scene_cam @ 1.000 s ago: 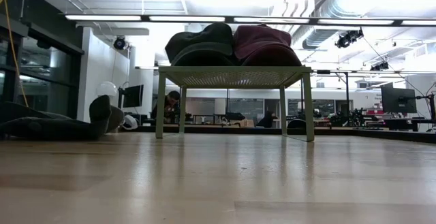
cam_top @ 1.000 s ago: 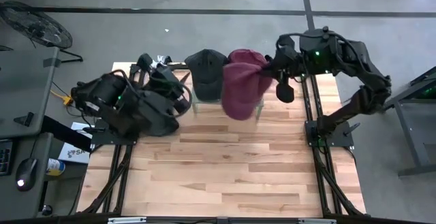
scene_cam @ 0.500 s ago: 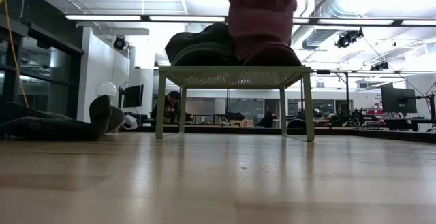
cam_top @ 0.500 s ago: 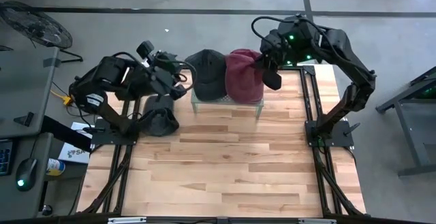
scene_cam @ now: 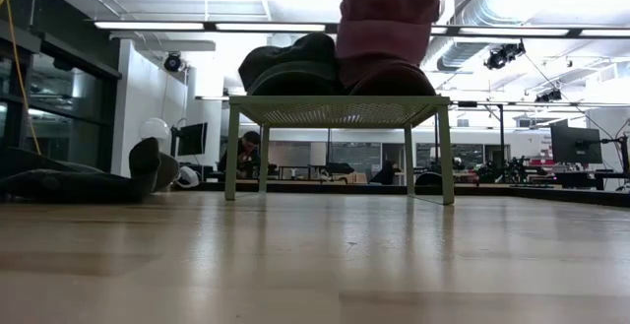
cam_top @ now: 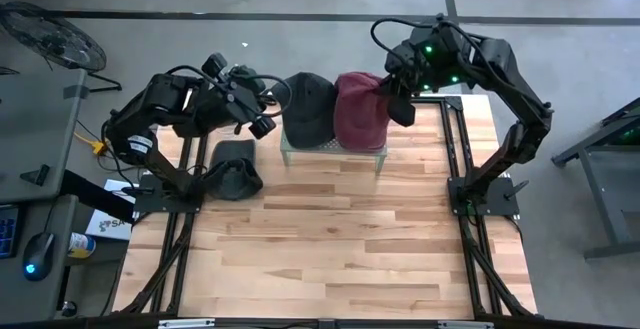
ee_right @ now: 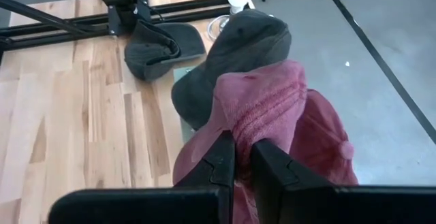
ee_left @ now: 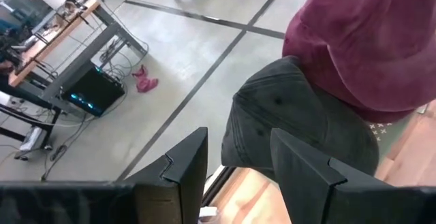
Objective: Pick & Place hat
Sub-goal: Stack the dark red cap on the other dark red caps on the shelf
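Observation:
A small green stand (cam_top: 332,149) is at the table's far edge. A dark grey cap (cam_top: 305,104) rests on its left half, and a smooth maroon cap (ee_right: 334,149) rests on its right half. My right gripper (cam_top: 393,94) is shut on a textured maroon hat (cam_top: 360,109) above that cap. In the low view the hat (scene_cam: 389,14) hangs down onto the cap (scene_cam: 389,76). My left gripper (cam_top: 262,117) is open and empty, just left of the dark grey cap (ee_left: 300,122). A second dark hat (cam_top: 235,169) lies on the table at the left. My right gripper pinches a bunched fold of the textured maroon hat's cloth (ee_right: 262,125) between its two fingers (ee_right: 221,159). The fingers come from above, slanting from the table's right. The hat hangs below them, and its lower part lies on the smooth maroon cap on the stand.
The wooden table (cam_top: 330,239) stretches toward the near edge in front of the stand. Dark arm rails (cam_top: 465,169) run along both sides. A fan (cam_top: 55,34) and a side desk stand beyond the table's left edge.
My right gripper has come down and gone toward the far edge with the textured maroon hat, which now hangs onto the maroon cap on the stand. My left gripper has come down from over the dark hat on the table and gone toward the stand's dark cap.

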You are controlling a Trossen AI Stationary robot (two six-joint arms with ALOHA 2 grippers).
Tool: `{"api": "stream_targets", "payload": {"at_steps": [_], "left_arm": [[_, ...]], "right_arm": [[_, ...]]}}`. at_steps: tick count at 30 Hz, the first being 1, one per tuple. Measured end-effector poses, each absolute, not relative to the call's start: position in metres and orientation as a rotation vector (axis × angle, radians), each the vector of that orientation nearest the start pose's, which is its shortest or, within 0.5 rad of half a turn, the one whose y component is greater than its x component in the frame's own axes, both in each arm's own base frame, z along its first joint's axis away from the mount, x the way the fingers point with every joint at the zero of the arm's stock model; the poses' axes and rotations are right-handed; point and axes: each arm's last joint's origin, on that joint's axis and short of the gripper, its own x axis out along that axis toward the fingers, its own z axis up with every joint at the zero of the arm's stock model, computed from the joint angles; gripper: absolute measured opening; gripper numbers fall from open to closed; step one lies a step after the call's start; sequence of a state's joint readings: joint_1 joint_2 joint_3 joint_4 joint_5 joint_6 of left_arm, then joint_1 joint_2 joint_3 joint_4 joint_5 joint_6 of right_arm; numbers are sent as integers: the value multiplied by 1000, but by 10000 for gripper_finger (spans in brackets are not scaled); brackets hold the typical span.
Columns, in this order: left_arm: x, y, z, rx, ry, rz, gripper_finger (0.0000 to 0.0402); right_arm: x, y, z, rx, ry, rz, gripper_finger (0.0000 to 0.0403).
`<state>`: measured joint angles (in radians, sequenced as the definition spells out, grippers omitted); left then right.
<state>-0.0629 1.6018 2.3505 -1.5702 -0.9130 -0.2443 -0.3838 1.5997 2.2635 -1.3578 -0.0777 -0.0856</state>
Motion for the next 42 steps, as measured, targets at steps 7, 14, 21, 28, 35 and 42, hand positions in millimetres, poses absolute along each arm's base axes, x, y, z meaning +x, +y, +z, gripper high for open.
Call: {"api": "stream_targets", "payload": {"at_steps": [7,14,21,28,35,42], "left_arm": [[228,10,514,170,652,869,156],[228,9,513,163,656,854,156],[228,9,513,161,658,849,156],[228,9,513,161,657,850,156],[229,9,513,159,653,851,156],[229,9,513,158,653,851,156]], "right_arm": [[236,-104,503,58,700,-304,17],[232,-112,503,13,711,-292,17],[233,-116,502,-69,722,-244,17],[240,-127,495,-97,757,-281,17],[252,-139,486,-90,786,-298,26],[267,-150,473,-83,828,-306,24]]}}
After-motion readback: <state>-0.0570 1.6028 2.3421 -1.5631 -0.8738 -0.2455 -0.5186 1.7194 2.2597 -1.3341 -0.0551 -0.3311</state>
